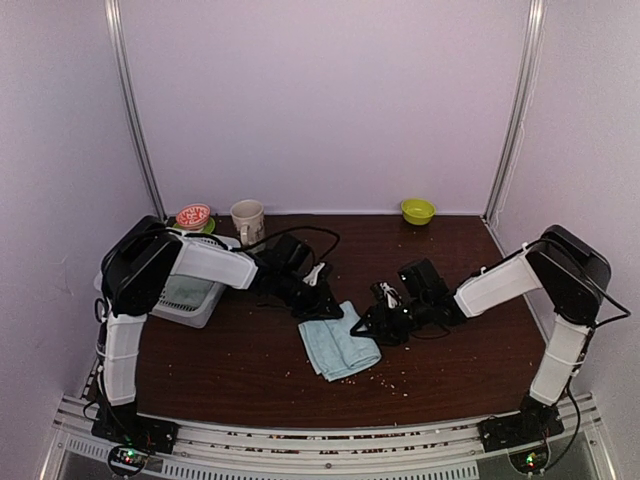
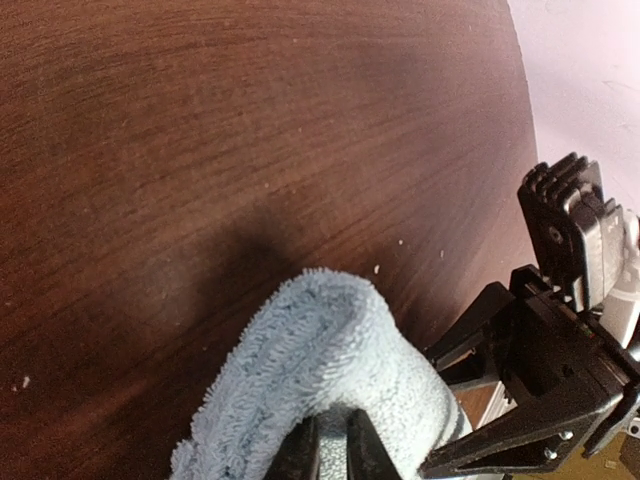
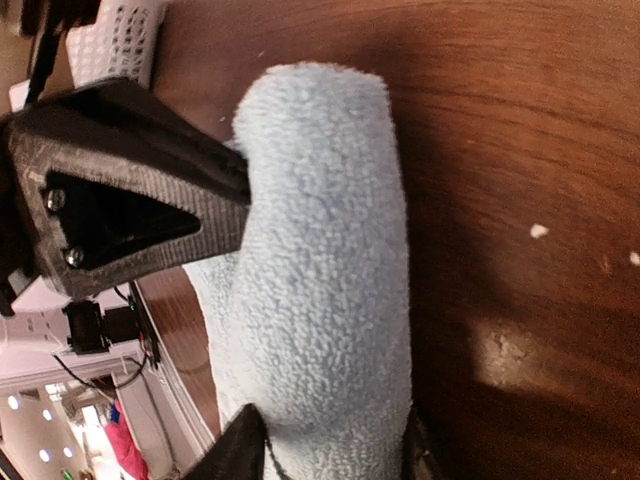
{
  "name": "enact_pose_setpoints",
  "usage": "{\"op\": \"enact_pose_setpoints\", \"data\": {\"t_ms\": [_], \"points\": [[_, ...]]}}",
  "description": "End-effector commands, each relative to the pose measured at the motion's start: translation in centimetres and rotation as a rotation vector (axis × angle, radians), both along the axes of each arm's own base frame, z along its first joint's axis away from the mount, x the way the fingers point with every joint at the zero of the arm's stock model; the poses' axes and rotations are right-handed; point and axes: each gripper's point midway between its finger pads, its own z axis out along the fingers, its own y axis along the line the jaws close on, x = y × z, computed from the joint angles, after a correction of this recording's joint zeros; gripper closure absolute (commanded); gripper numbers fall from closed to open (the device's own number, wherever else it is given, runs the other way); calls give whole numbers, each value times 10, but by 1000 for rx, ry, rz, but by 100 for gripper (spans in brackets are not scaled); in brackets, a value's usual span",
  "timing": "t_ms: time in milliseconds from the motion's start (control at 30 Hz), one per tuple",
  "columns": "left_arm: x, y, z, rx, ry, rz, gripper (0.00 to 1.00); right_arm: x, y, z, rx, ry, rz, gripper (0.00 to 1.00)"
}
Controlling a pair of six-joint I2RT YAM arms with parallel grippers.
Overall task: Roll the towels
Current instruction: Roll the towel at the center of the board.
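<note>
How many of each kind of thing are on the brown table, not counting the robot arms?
Blue towel: 1
White basket: 1
Pale green thing in the basket, too unclear to name: 1
Mug: 1
Green bowl: 1
Red-and-white round thing: 1
Total: 6

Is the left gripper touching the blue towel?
Touching: the left wrist view shows the left gripper shut on the towel, cloth pinched between its fingers.
</note>
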Motion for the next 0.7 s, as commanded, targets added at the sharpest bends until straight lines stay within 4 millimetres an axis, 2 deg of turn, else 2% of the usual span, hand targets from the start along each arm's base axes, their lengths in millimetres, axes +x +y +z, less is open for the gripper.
{"op": "enact_pose_setpoints", "data": {"t_ms": [0,67,133,367,533,667], "points": [[-21,34,-47,176,94,25,90,-5,4,-5,33,39,6,72],[-22,34,-43,171,91,23,90,-4,3,-4,10,21,18,88],[-22,33,-34,161,78,19,90,-4,-2,-3,-51,-6,41,100],[-29,42,-2,122,36,40,80,4,-38,6,-462,-166,124,100],[-35,49,9,99,21,49,78,11,-43,16,-731,-280,147,100],[-39,51,18,75,7,53,78,10,-40,21,-853,-352,133,100]]}}
